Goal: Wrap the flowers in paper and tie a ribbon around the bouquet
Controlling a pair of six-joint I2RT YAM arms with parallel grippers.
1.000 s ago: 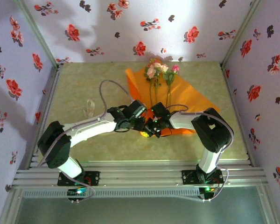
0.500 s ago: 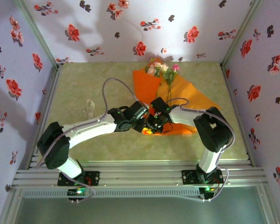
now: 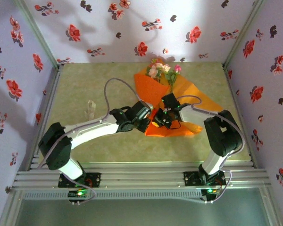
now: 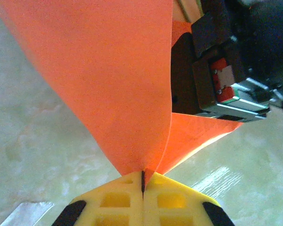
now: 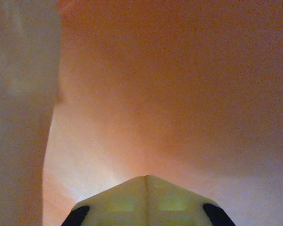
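Flowery walls stand around the green table (image 3: 80, 84). The left gripper (image 4: 142, 180) has its fingers pressed together on a fold of the orange paper (image 4: 108, 70). The right gripper (image 5: 146, 181) has its fingers together too, against blurry orange. I cannot tell if they pinch any. The flowers (image 3: 159, 69) peek out at the paper's far end.

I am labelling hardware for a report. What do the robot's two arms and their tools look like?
Both the left arm and right arm have white links with bulky black joints, and a grey cable loops along each. The left tool and right tool are yellow at the tips, with black corner pieces.
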